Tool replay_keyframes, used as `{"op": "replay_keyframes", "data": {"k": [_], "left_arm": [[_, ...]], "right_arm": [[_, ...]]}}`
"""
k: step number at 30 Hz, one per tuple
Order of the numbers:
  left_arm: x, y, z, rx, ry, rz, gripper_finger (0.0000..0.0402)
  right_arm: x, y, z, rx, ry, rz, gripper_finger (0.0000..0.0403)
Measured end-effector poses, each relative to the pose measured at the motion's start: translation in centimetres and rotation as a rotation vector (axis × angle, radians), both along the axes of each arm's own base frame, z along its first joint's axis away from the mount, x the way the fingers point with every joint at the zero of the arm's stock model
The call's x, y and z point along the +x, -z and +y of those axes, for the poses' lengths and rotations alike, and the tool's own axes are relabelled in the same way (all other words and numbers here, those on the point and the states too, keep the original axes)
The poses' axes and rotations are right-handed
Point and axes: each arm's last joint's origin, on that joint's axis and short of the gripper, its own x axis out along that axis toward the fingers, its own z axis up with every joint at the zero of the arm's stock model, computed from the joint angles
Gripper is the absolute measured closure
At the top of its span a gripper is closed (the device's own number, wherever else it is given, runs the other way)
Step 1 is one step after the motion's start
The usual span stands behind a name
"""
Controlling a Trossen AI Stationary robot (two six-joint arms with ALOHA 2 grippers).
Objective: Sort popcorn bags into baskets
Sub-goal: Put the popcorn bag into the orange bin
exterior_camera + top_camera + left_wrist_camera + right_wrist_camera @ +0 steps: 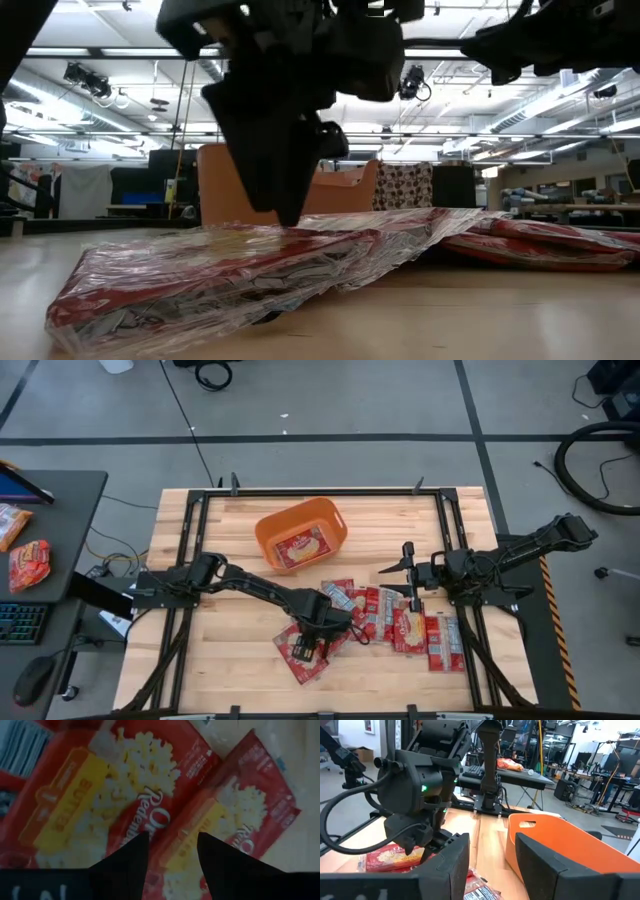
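Observation:
Several red popcorn bags (400, 622) lie flat and overlapping on the table's near right part. Two more (300, 655) lie under my left gripper (305, 645). One bag (300, 547) lies inside the orange basket (265, 525), which stands at the table's far middle. My left gripper (172, 847) is open and points down, its fingers straddling the overlap of two bags (125, 795). In the low view its fingers (290, 205) reach down to the top bag (220, 265). My right gripper (405, 573) hovers open above the right-hand bags, facing the basket (555, 840), and holds nothing. My left gripper comes from above, pointing down, with its open fingertips (135, 855) at the clear-wrapped top face of the upper bag (165, 835), near where two bags overlap. I cannot tell whether the tips touch the wrap. The bags lie flat on the table.
A black metal frame (190, 550) runs around the wooden table top. Bare wood (220, 650) lies at the near left. A dark side table (60, 510) on the left carries more snack packets (30, 563), a keyboard and a mouse.

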Motion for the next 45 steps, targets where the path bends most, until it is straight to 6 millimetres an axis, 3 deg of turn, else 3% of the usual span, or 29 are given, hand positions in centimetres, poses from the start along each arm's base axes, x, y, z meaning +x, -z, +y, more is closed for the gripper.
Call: {"op": "replay_keyframes", "data": {"k": [20,24,31,33,39,42,45], "left_arm": [[-0.7,1.6,-1.0,0.045,0.159,0.063,0.0238],[-0.9,2.2,-1.9,0.101,0.232,0.056,0.0270],[-1.3,2.4,-2.3,0.121,0.260,0.072,0.0379],[-1.3,2.4,-2.3,0.119,0.243,0.082,0.0393],[-1.1,1.1,-1.7,0.111,0.060,0.123,0.0390],[-0.9,-1.2,-1.7,0.100,-0.002,0.106,0.0389],[-1.4,-1.7,-2.8,0.114,0.000,0.124,0.0381]], "right_arm": [[-0.4,-0.3,-0.1,0.002,0.003,-0.012,0.0239],[-0.5,-0.3,-0.1,0.005,0.003,-0.010,0.0239],[-0.5,-0.3,-0.1,0.004,0.004,-0.004,0.0239],[-0.5,-0.2,-0.1,0.003,0.004,-0.002,0.0239],[-0.5,-0.2,-0.1,0.003,0.004,-0.001,0.0239],[-0.5,-0.2,-0.1,0.002,0.004,0.004,0.0239],[-0.5,-0.1,-0.1,-0.001,0.004,0.016,0.0239]]}}
